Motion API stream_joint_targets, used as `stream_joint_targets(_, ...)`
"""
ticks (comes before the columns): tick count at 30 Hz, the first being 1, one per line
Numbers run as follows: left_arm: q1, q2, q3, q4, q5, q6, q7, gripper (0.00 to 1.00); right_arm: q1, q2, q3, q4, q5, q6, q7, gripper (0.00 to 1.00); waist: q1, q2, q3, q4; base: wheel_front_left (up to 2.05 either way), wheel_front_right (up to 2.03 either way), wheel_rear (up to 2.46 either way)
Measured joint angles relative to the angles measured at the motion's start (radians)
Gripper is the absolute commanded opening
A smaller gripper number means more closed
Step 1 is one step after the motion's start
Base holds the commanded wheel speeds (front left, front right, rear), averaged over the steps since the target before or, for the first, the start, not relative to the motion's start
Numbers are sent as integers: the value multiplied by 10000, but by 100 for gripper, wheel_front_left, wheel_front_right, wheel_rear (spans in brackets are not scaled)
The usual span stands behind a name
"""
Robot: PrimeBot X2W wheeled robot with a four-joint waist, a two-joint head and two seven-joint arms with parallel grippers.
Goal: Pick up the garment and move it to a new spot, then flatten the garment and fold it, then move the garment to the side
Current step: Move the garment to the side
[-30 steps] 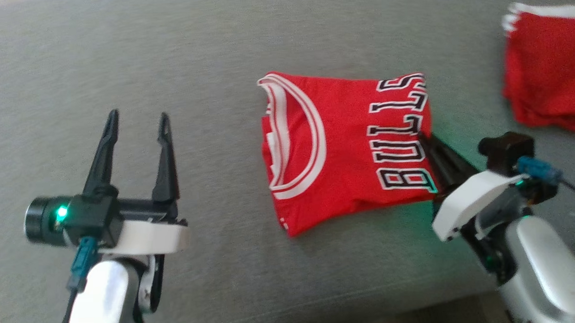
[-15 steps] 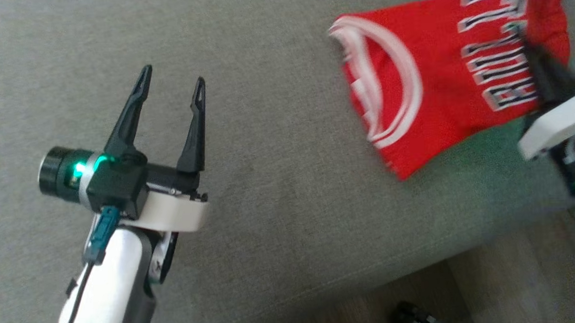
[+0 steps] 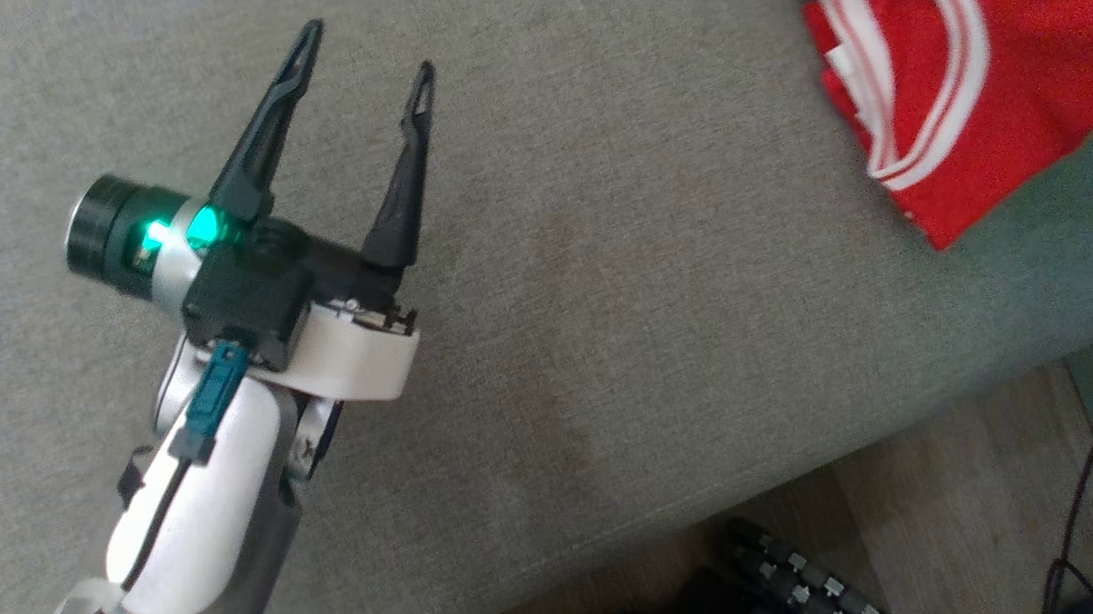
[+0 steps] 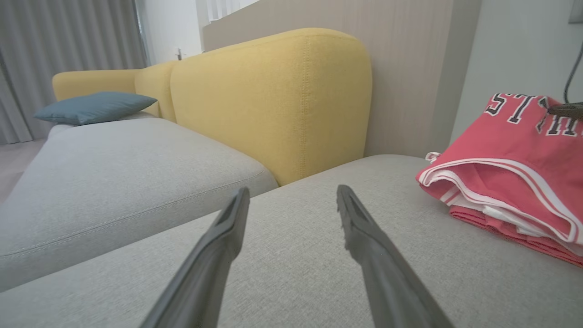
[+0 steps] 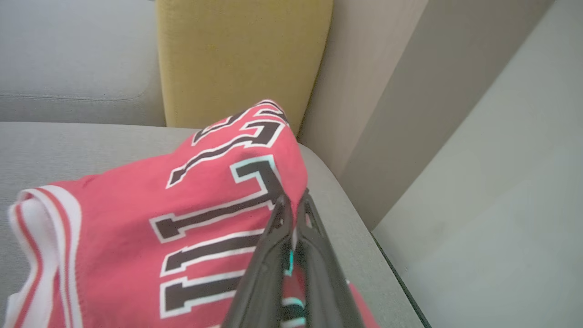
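Right gripper (image 5: 295, 199) pinches the folded red jersey (image 3: 1021, 90) on the grey cushion (image 3: 599, 251). Left gripper (image 3: 369, 46) spread, empty, jersey at its 2 o'clock.

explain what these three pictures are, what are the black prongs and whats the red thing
This is a two-armed robot working over a grey sofa seat. The head view comes from a camera on its head, looking down. The other two come from cameras on each wrist, looking along that arm's two dark fingers. The black prongs are those fingers. The left gripper stands open and holds nothing, above the seat. The right gripper is shut on an edge of a folded red jersey with black-and-white lettering, which rests on the seat. Behind are a yellow backrest and a blue pillow.
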Motion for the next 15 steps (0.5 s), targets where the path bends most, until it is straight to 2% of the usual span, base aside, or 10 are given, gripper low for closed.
stream_joint_targets(8, -681, -59, -226, 86, 148, -176, -23, 100, -208, 339, -1170, 951, -456, 0, 196, 0, 1, 0, 674, 227, 0, 0, 0)
stream_joint_targets(14, -763, -81, -380, 211, 161, -226, -117, 100, -541, 646, -1609, 1609, -625, 0, 82, 1, 1, 0, 864, 416, 0, 0, 0)
stream_joint_targets(15, -787, -82, -385, 238, 161, -253, -119, 100, -612, 700, -1691, 1733, -625, 0, 77, 19, 1, 0, 865, 436, 0, 0, 0)
